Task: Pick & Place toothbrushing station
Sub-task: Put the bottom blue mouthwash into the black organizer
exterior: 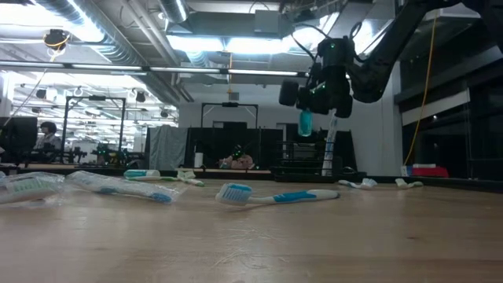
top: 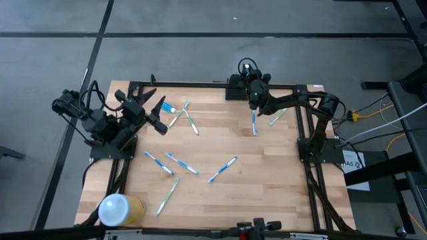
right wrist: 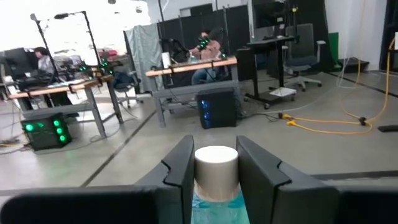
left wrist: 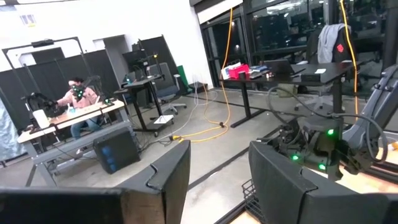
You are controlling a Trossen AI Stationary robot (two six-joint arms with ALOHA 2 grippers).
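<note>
Wooden table strewn with toothbrushes, right claw grasping a small teal bottle near black station, left claw released.

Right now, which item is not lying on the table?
The small teal bottle in the right gripper, held upright above the table's far right; all the toothbrushes lie flat on the wood.

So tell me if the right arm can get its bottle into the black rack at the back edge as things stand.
Probably yes. The right gripper holds a small teal bottle upright above the table, beside the black rack. Nothing visible stands between them. The left gripper is far off on the other side.
</note>
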